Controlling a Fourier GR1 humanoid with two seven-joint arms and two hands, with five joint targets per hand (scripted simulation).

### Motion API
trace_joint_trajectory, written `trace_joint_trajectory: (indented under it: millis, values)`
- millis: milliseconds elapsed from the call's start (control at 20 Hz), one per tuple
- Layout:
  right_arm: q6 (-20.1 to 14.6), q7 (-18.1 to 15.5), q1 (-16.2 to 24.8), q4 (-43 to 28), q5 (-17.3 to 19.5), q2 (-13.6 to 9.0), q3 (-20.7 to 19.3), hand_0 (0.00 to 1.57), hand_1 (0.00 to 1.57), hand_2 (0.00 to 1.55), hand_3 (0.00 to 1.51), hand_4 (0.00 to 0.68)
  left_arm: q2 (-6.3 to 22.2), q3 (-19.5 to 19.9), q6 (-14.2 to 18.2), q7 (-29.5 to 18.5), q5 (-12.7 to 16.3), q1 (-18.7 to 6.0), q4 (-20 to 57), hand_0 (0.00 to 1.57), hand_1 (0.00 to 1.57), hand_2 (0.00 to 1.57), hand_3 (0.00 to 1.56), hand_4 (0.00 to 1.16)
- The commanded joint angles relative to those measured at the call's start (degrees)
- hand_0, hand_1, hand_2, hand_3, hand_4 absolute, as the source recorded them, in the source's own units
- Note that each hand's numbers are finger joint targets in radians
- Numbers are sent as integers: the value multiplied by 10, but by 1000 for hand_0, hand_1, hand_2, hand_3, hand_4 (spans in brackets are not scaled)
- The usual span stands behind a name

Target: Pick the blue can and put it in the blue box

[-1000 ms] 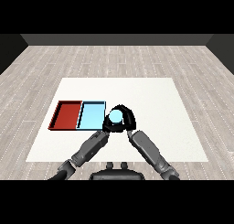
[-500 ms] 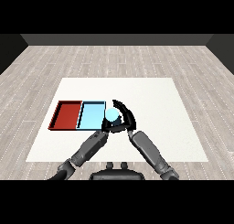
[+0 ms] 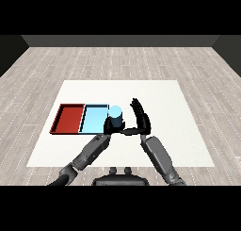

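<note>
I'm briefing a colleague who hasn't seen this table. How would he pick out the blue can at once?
On the white table two trays lie side by side, red tray left and blue tray right. The blue can stands upright at the blue tray's right edge, gripped in the left hand. It is the only round, upright thing there.

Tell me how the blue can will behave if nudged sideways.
The blue can stands upright at the light blue tray's right edge, gripped in the left hand, so it would probably stay in the grip or move with the hand. Released and tipped, its round body would likely roll. It looks stiff.
</note>
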Motion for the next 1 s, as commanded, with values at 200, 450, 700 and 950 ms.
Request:
trace_joint_trajectory:
  millis: [200,450,700,950]
  values:
    - [57,-65,107,-61,-95,-32,-112,0,0,0,0,0,70,49,-18,13,-25,-22,20,1571,1571,1571,1534,1151]
    - [69,-48,98,-64,-117,-36,-147,0,0,0,0,0,123,76,7,55,-52,-25,20,1571,1571,1571,1523,1152]
    - [60,-48,132,-78,-111,-29,-141,0,0,0,0,0,187,66,52,159,-88,-56,41,1571,1571,1571,1507,1141]
    - [72,-63,118,-31,-114,-17,-143,0,0,0,0,0,192,41,52,259,-128,-127,188,1571,1571,1561,1483,1012]
